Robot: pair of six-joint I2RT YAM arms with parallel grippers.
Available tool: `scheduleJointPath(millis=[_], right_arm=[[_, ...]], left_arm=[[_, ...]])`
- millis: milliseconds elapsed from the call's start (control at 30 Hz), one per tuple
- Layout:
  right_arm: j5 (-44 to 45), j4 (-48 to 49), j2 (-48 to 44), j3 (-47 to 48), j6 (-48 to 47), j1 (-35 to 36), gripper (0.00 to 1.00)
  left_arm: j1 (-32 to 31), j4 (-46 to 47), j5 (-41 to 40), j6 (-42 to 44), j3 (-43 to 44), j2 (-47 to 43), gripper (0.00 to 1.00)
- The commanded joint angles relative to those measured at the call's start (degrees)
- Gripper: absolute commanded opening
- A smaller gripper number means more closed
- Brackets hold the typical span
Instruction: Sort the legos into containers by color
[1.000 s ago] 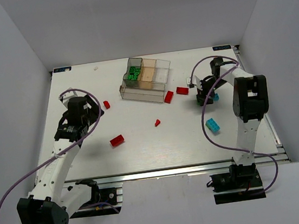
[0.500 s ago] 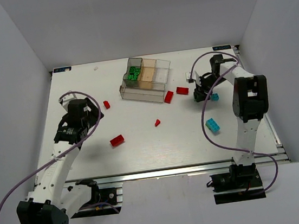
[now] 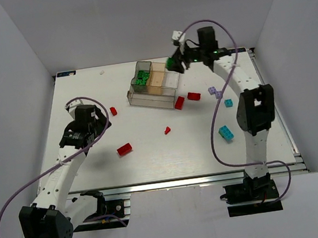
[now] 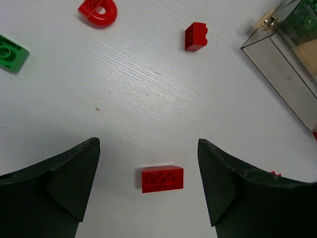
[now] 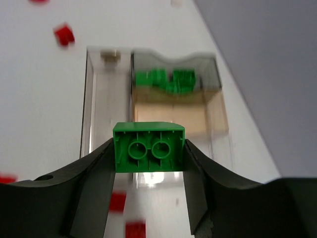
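Right pincer (image 5: 149,151): you have it closed on a green studded plastic brick (image 5: 148,130), one finger against each short side. It is raised above the table.
Held brick: its hollow underside with two round tubes faces your wrist camera. From above it hangs at the far right corner of the tray. Which compartment lies under it, you cannot tell.
Clear plastic divided tray (image 3: 152,99): one, at the far middle of the white table (image 3: 152,160). Loose green bricks (image 3: 141,80) fill its far left compartment, with the tan-tinted section (image 3: 156,77) beside them.
Left pincer (image 4: 147,148): spread wide, holding nothing, hovering over the table's left side.
Red rectangular brick (image 4: 162,178): flat on the table, between the open fingers and clear of both.
Red count: five on the table from above, two of them just right of the tray. Your left wrist camera adds a red arch piece (image 4: 97,10).
Green count: one gripped, one flat plate (image 4: 11,52) on the table. Those in the tray are too blurred to count.
Cyan bricks (image 3: 226,133): two, on the right side.
Pale purple bricks (image 3: 215,92): apparently two, side by side, just beyond the cyan ones.
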Motion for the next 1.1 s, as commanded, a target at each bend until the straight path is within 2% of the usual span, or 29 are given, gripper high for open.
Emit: scheduleJointPath(millis=[0, 67, 200, 433, 600, 667, 800, 1067], right_arm=[[3.5, 21.4, 6.6, 6.3, 20.4, 6.4, 0.12], [8.3, 29.1, 11.7, 9.8, 27.1, 8.0, 0.12], [17.0, 37.8, 19.3, 16.0, 32.2, 12.0, 0.13], [31.0, 47.4, 27.9, 20.2, 29.8, 16.8, 0.2], [33.0, 48.0, 30.7, 20.9, 27.5, 17.6, 0.24], [32.9, 47.8, 30.6, 19.7, 26.8, 17.7, 0.29], [32.8, 47.4, 29.8, 17.2, 26.2, 18.0, 0.52], [32.7, 45.5, 28.5, 16.2, 25.9, 17.6, 0.59]], left_arm=[[0.0, -1.2, -0.4, 0.6, 2.7, 0.3, 0.89], [0.0, -1.9, -0.1, 0.1, 3.0, 0.2, 0.9], [0.0, -3.0, 0.5, -0.9, 3.1, -0.5, 0.89], [0.0, -5.9, 2.0, -3.0, 1.7, -2.5, 0.89], [0.0, -6.3, 2.5, -2.6, 1.2, -2.5, 0.89], [0.0, -6.3, 2.6, -2.5, 1.2, -2.0, 0.89], [0.0, -5.4, 2.2, -1.3, 1.7, -0.3, 0.9], [0.5, -5.9, 1.4, -0.2, 5.0, 5.2, 0.9]])
